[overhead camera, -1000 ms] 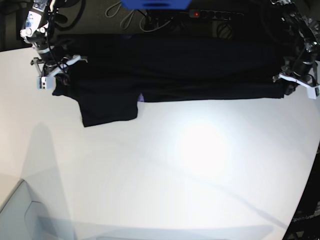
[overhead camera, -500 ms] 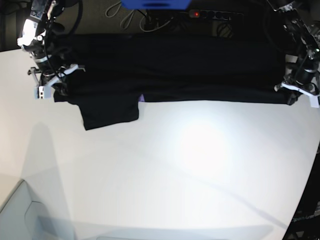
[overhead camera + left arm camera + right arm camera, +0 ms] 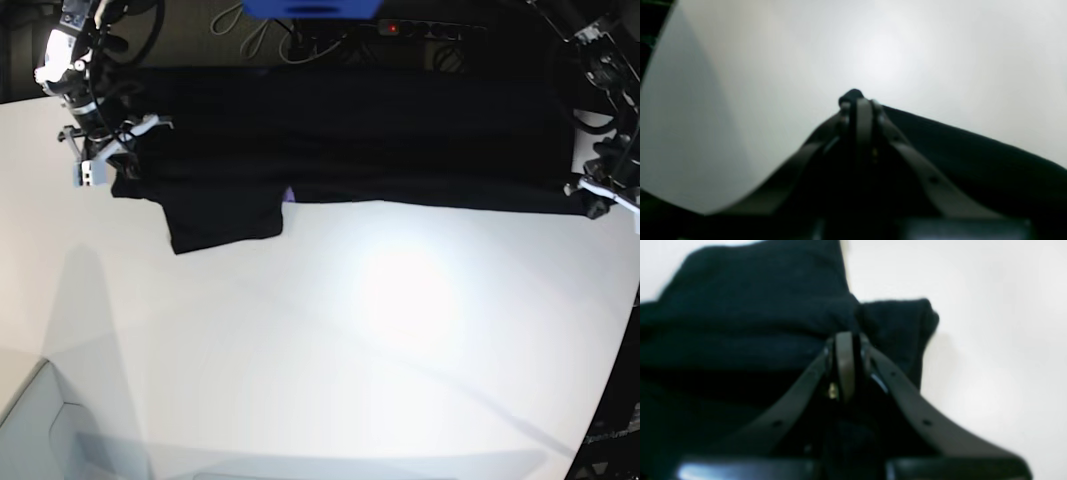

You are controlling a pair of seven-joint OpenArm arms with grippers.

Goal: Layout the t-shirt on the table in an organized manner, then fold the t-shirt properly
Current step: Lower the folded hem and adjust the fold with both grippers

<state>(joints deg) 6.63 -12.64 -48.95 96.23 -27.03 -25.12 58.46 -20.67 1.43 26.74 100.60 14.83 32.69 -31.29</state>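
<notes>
You have the t-shirt (image 3: 350,135) stretched in a long black band across the far side of the counter (image 3: 330,350), one sleeve hanging toward you at the base view's left with a sliver of purple showing beside it. The shirt's far part runs over the counter's back edge into the dark. In front of it you have a wide stretch of bare white surface, all the way to the curved edge at the base view's right.

Your right gripper (image 3: 846,340) has its jaws pressed together, pinching a bunched fold of black cloth at the shirt's end near the sleeve. Your left gripper (image 3: 857,100) is likewise clamped on the opposite end, a small nub of cloth poking past the tips, close to the counter's curved edge.

Behind the counter you see cables (image 3: 250,25), a power strip (image 3: 430,30) with a red light and something blue (image 3: 310,8), all well apart from the arms.
</notes>
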